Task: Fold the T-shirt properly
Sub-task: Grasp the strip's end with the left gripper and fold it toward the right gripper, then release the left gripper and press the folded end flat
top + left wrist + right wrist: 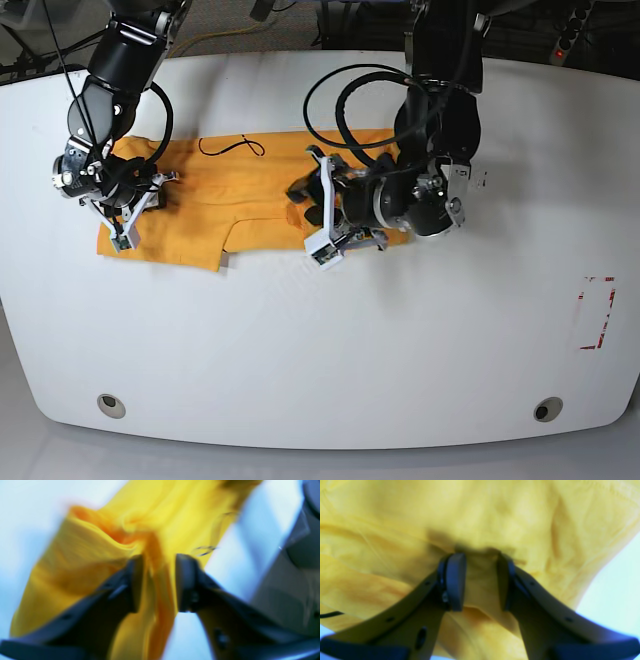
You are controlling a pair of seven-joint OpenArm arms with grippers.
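The T-shirt (215, 200) lies on the white worktop (400, 340), toward its far side and left of centre in the base view, spread as a long orange-yellow strip running from one arm to the other. Part of a black cursive stroke shows on its upper surface near the far edge. Its near edge is uneven, with a small notch where one layer ends over another.

The right hand (480, 580) is at the strip's left end in the base view. In the right wrist view its two dark fingers (456, 580) stand apart with the yellow cloth lying beneath them, not gripping the T-shirt; fabric fills nearly that whole view.

The left hand (158, 582) is at the strip's other end. The left wrist view is blurred, but its fingers (186, 580) stand parted, with a ridge of cloth running through the gap; I cannot tell whether they press on it. The left arm (440, 130) reaches down from the far edge, black cables (345, 110) looping beside it. Red marks (598, 312) sit on the worktop well off to the right.
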